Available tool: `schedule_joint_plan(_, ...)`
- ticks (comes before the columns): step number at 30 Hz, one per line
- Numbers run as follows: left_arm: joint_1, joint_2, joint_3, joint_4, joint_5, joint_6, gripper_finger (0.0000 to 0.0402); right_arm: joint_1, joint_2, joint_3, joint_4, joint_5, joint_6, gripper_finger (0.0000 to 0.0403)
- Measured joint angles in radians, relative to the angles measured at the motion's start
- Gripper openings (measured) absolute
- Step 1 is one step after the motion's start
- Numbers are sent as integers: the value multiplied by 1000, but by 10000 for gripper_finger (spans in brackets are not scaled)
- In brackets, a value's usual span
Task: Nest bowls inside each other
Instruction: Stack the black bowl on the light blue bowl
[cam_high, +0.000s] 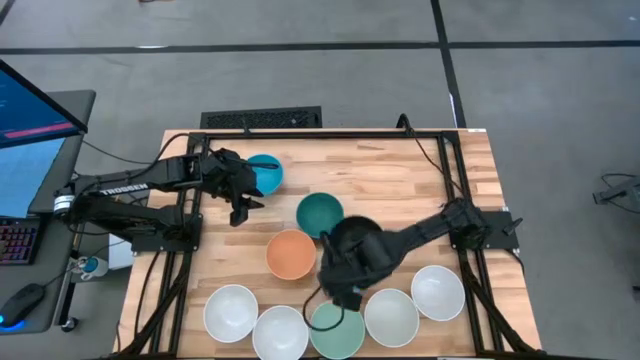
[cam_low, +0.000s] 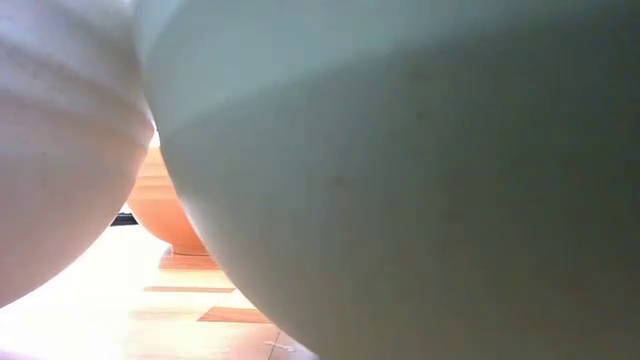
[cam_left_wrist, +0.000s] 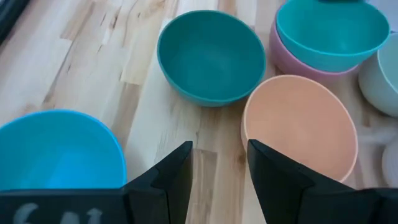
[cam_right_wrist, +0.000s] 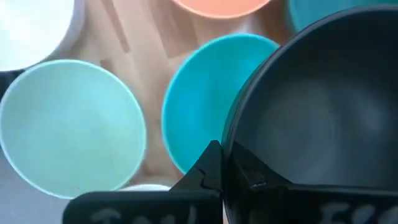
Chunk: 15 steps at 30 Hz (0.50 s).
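My right gripper (cam_high: 338, 280) is shut on the black bowl (cam_high: 352, 238) and holds it over the turquoise bowl (cam_right_wrist: 199, 106). In the left wrist view the turquoise bowl (cam_left_wrist: 329, 28) sits nested inside the pink bowl (cam_left_wrist: 298, 59). My left gripper (cam_left_wrist: 221, 168) is open and hovers beside the blue bowl (cam_high: 266, 172), touching nothing. The dark green bowl (cam_high: 320, 214) and the orange bowl (cam_high: 290, 253) stand on the table's middle. The mint green bowl (cam_high: 337, 330) and several white bowls (cam_high: 231, 311) line the near edge. My right gripper holds the black bowl by its rim (cam_right_wrist: 233, 146) on the side nearest the wrist. One finger (cam_right_wrist: 208, 168) is outside the wall and the other seems to be inside. The bowl is lifted clear and upright, above the turquoise bowl.
White bowls (cam_high: 390, 316) (cam_high: 437, 291) flank the mint green one at the near edge, and the mint green bowl (cam_low: 400, 150) fills the low view. A black frame (cam_high: 300, 133) edges the table. Bare wood lies at the far right (cam_high: 420, 170).
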Motion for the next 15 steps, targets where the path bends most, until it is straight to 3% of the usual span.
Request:
schedule_joint_plan(5, 0, 0, 0, 10, 0, -19, 144, 39, -6, -110, 93, -9, 84, 18)
schedule_joint_plan(15, 0, 0, 0, 14, 0, -42, 144, 44, -7, -229, 296, -23, 89, 21)
